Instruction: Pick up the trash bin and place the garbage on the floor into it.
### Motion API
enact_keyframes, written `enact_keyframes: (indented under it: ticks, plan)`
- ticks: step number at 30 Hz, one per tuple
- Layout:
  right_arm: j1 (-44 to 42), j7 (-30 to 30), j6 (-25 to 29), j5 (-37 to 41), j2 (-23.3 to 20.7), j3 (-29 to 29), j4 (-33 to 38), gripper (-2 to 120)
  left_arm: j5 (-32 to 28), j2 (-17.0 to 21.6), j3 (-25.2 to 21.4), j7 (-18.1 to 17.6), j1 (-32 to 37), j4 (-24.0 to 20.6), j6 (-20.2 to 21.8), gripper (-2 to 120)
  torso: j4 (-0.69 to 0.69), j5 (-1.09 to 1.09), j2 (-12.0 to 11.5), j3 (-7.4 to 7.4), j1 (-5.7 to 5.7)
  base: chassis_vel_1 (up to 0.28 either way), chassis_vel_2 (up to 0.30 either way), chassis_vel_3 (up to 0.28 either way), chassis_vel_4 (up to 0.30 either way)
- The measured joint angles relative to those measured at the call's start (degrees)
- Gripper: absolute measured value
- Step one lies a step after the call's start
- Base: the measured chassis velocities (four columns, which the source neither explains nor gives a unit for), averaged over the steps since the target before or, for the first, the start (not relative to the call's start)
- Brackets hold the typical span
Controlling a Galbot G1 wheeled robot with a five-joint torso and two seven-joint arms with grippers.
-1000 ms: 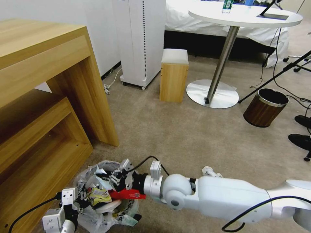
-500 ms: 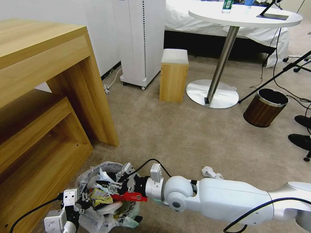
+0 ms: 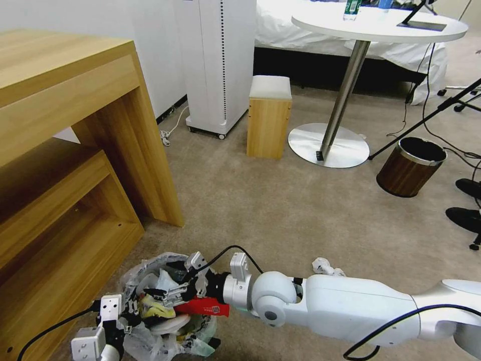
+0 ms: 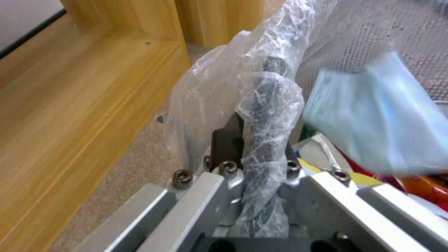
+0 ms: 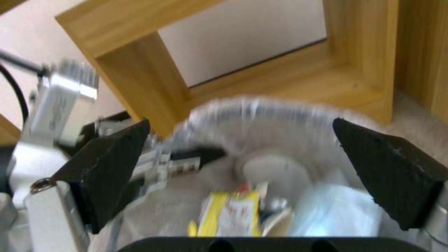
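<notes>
The trash bin [image 3: 150,268], lined with a crinkly whitish bag, is at the lower left of the head view, packed with wrappers and paper. My left gripper [image 3: 117,321] is shut on its bagged rim [image 4: 266,105]; the left wrist view shows the left gripper [image 4: 254,168] clamping that rim. My right gripper [image 3: 176,282] hovers over the bin's mouth, open. In the right wrist view the right gripper [image 5: 240,140] has nothing between its black pads [image 5: 112,157]. A red wrapper [image 3: 203,307] lies across the bin's right rim. Crumpled paper [image 3: 325,266] lies on the carpet beside my right arm.
A wooden desk with shelves [image 3: 75,150] stands close on the bin's left. Farther off are a wooden stool [image 3: 269,118], a white appliance [image 3: 218,65], a round table's base [image 3: 328,145], a brown metal-rimmed bin [image 3: 411,168] and black shoes [image 3: 466,215]. Open carpet lies between.
My right gripper has dipped slightly lower and leftward over the bin, and its fingers have spread. The bin and left gripper have barely shifted.
</notes>
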Motion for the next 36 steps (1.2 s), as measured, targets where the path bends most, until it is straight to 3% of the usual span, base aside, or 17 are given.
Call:
enact_keyframes:
  ticks: [6, 10, 13, 14, 16, 17, 19, 20, 22, 23, 25, 27, 28, 29, 31, 36]
  plan:
    - [2.3, 0.1, 0.8, -0.4, -0.6, 3.6, 1.2, 100, 0.6, -0.3, 0.6, 0.6, 0.1, 0.1, 0.0, 0, 0.0, 0.0, 0.0, 0.0, 0.0, 0.0, 0.0, 0.0, 0.0]
    - [4.7, 2.2, 1.2, -0.7, -2.2, 9.0, 2.7, 100, 0.4, 0.0, -0.1, 1.0, -0.2, 0.1, 0.1, 0, 0.0, 0.0, 0.0, 0.0, 0.0, 0.0, 0.0, 0.0, 0.0]
    - [4.7, 7.3, -1.4, -2.8, -3.8, 16.4, 1.7, 100, -0.1, 0.4, -0.5, 1.0, -0.5, 0.0, 0.2, 0, 0.01, 0.0, 0.0, 0.0, 0.0, 0.0, 0.0, 0.0, 0.0]
    - [4.7, 7.3, -1.4, -2.8, -3.8, 16.4, 1.7, 100, -0.1, 0.4, -0.5, 1.0, -0.5, 0.0, 0.2, 0, 0.01, 0.0, 0.0, 0.0, 0.0, 0.0, 0.0, 0.0, 0.0]
    - [2.0, 12.6, -5.0, -5.5, -6.0, 23.1, 0.7, 100, 0.1, 0.3, -0.2, 1.2, -0.7, 0.0, 0.2, 0, 0.02, 0.02, 0.0, 0.0, 0.0, 0.0, 0.0, 0.0, 0.0]
    - [2.0, 12.6, -5.0, -5.5, -6.0, 23.1, 0.7, 100, 0.1, 0.3, -0.2, 1.2, -0.7, 0.0, 0.2, 0, 0.02, 0.02, 0.0, 0.0, 0.0, 0.0, 0.0, 0.0, 0.0]
    - [-4.3, 14.5, -6.9, -10.8, -9.7, 30.8, -1.1, 100, 1.2, -0.1, 0.5, 1.9, -0.9, 0.3, 0.0, 0, 0.0, 0.01, 0.0, 0.0, 0.0, 0.0, 0.0, 0.0, 0.0]
    - [-4.3, 14.5, -6.9, -10.8, -9.7, 30.8, -1.1, 100, 1.2, -0.1, 0.5, 1.9, -0.9, 0.3, 0.0, 0, 0.0, 0.01, 0.0, 0.0, 0.0, 0.0, 0.0, 0.0, 0.0]
    - [-10.0, 15.4, -8.0, -13.1, -11.9, 36.5, -1.6, 100, 2.1, -0.3, 0.9, 2.2, -1.0, 0.5, -0.2, 0, 0.0, 0.04, 0.0, 0.0, 0.01, 0.0, 0.0, 0.0, 0.0]
    - [-15.9, 16.9, -9.0, -15.0, -13.5, 42.6, -1.6, 100, 3.1, -0.5, 1.2, 2.4, -1.0, 0.5, -0.6, 0, -0.03, 0.02, 0.0, 0.0, 0.01, 0.0, 0.0, 0.0, 0.0]
    - [-16.8, 17.1, -9.1, -15.2, -13.7, 43.6, -1.6, 100, 3.3, -0.5, 1.3, 2.5, -1.0, 0.6, -0.6, 0, -0.04, 0.02, 0.0, 0.0, 0.01, 0.0, 0.0, 0.0, 0.0]
    - [-23.2, 18.7, -9.7, -17.0, -14.6, 50.0, -1.3, 100, 3.7, -0.5, 1.6, 2.7, -0.9, 0.6, -0.7, 0, -0.01, 0.04, 0.0, -0.01, 0.01, 0.0, 0.0, 0.0, 0.0]
    - [-23.2, 18.7, -9.7, -17.0, -14.6, 50.0, -1.3, 100, 3.7, -0.5, 1.6, 2.7, -0.9, 0.6, -0.7, 0, -0.01, 0.04, 0.0, -0.01, 0.01, 0.0, 0.0, 0.0, 0.0]
    - [-30.8, 19.5, -10.9, -19.4, -15.2, 56.1, -0.7, 100, 4.0, -0.6, 1.9, 2.6, -0.9, 0.8, -0.9, 0, -0.03, 0.01, 0.0, -0.01, 0.01, 0.0, 0.0, 0.0, 0.0]
    - [-36.9, 19.8, -10.3, -23.0, -14.6, 60.7, -0.5, 100, 4.6, -0.9, 2.4, 2.7, -0.7, 1.0, -0.9, 0, -0.03, 0.04, 0.0, -0.01, 0.01, 0.0, 0.0, 0.0, 0.0]
    - [-41.7, 18.7, -6.5, -25.9, -12.9, 63.7, -1.1, 100, 5.3, -1.0, 2.7, 2.9, -0.4, 1.2, -0.9, 0, 0.0, 0.01, 0.0, -0.01, 0.0, 0.0, 0.0, 0.0, 0.0]
